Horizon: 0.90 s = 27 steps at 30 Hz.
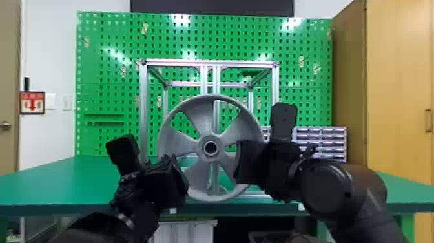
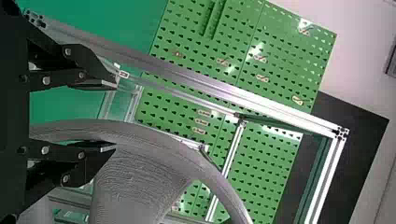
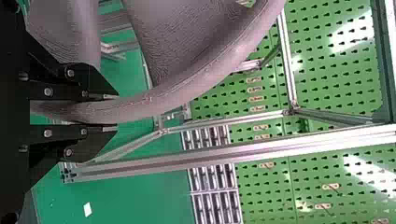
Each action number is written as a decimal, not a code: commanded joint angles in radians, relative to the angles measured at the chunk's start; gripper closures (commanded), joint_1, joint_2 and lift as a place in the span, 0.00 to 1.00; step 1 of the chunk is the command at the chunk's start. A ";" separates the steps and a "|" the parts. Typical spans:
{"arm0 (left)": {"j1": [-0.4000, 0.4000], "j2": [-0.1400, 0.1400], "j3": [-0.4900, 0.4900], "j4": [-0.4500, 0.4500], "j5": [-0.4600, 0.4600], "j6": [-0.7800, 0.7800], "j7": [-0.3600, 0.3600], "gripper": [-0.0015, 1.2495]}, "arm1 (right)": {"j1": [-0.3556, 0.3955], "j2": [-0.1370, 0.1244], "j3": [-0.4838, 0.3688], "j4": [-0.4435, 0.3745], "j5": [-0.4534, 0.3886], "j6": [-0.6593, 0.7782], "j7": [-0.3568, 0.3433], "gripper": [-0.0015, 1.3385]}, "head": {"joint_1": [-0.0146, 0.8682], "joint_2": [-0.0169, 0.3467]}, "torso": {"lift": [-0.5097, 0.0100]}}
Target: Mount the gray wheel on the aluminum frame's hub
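Observation:
In the head view, the gray wheel (image 1: 206, 126) stands upright in front of the aluminum frame (image 1: 143, 106), its round center hole facing the camera. The frame's hub is hidden. At the wheel's right side is my right gripper (image 1: 250, 161); in the right wrist view my right gripper (image 3: 112, 112) is shut on the rim of the wheel (image 3: 187, 88). My left gripper (image 1: 176, 181) is at the wheel's lower left. Seen from the left wrist, my left gripper (image 2: 114, 116) has its fingers a little apart, with the rim of the wheel (image 2: 135, 135) near one finger.
The frame stands on the green table (image 1: 64, 181), with a green pegboard (image 1: 106, 71) behind it. A rack of small drawers (image 1: 323, 142) is at the back right, beyond my right arm. The table's front edge runs below the wheel.

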 commanded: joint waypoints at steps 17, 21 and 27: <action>-0.004 -0.003 -0.022 -0.002 0.007 -0.005 -0.015 0.59 | 0.003 -0.003 -0.003 0.014 0.011 -0.026 0.014 0.94 | 0.01 0.06 | 0.02; -0.006 -0.003 -0.027 -0.004 0.007 -0.005 -0.017 0.58 | 0.005 -0.001 -0.003 0.014 0.011 -0.031 0.014 0.93 | 0.01 0.06 | 0.02; -0.008 -0.003 -0.025 -0.010 0.012 -0.003 -0.026 0.57 | 0.008 -0.001 -0.003 0.015 0.003 -0.039 0.014 0.82 | 0.01 0.06 | 0.02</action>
